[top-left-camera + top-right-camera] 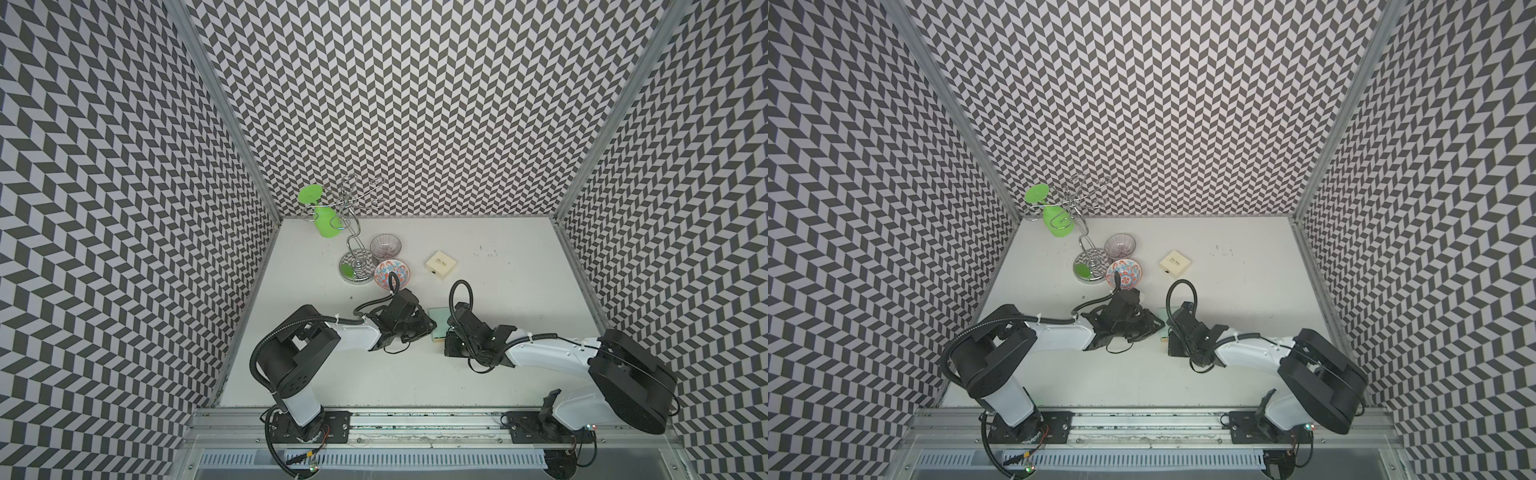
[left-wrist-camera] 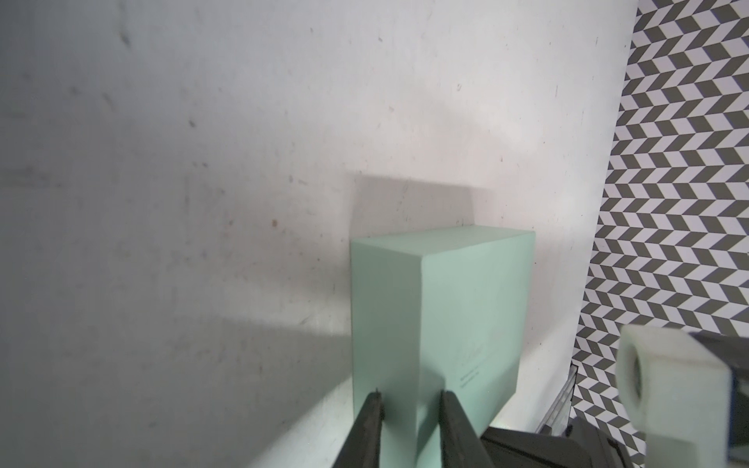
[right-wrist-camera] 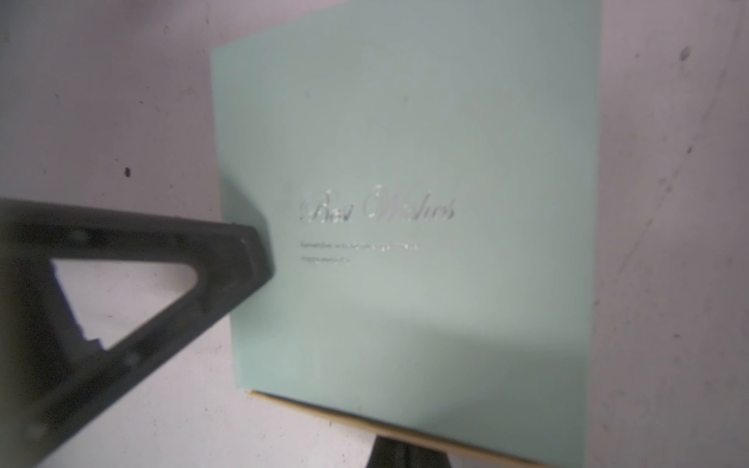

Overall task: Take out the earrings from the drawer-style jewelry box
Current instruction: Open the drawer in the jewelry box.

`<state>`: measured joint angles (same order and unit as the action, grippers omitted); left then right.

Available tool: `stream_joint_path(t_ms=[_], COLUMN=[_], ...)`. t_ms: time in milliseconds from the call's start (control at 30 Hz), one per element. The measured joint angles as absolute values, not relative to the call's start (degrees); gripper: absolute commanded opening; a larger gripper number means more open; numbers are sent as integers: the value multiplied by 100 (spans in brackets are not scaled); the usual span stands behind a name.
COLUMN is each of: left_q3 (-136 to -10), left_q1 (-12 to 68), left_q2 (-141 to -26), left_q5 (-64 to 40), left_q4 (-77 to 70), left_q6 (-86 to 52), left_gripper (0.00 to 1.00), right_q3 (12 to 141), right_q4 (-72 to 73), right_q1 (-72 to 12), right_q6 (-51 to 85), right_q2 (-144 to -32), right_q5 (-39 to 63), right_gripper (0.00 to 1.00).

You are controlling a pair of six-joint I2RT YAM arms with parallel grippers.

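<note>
The drawer-style jewelry box [image 1: 439, 320] is a flat mint-green square with silver script on its lid [image 3: 405, 162], and it lies mid-table between my two arms. My left gripper [image 2: 409, 395] is part open on the box's near edge, one finger [image 2: 450, 409] on the lid and the other under that edge. Its black finger [image 3: 243, 259] also shows in the right wrist view, resting on the lid. A thin tan drawer edge [image 3: 364, 423] shows along the adjacent side, where my right gripper [image 3: 405, 451] is shut; what its jaws hold is hidden. The earrings are out of view.
A cream square box [image 1: 441, 264] lies behind the mint one. To the back left stand a patterned bowl [image 1: 392, 274], a purple-striped glass bowl [image 1: 385, 246] and a chrome wire stand [image 1: 355, 266] holding a green cup [image 1: 324, 222]. Patterned walls enclose the table on three sides.
</note>
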<state>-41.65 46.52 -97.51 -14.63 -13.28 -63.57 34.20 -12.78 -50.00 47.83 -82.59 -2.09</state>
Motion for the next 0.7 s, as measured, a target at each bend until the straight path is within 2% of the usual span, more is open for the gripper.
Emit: stream_joint_path(t_ms=[700], left_q3=[-4200], left_q1=[4729], left_q2=[-9778], left_q5=[-1538], left_q4=[-1323], left_q6=[-6263], left_gripper=[24], right_q3=[3135], right_q4=[-1437], right_q1=[-5127], right_q6=[5068], right_q2=[-7865], right_q5=[-123], right_gripper=[0])
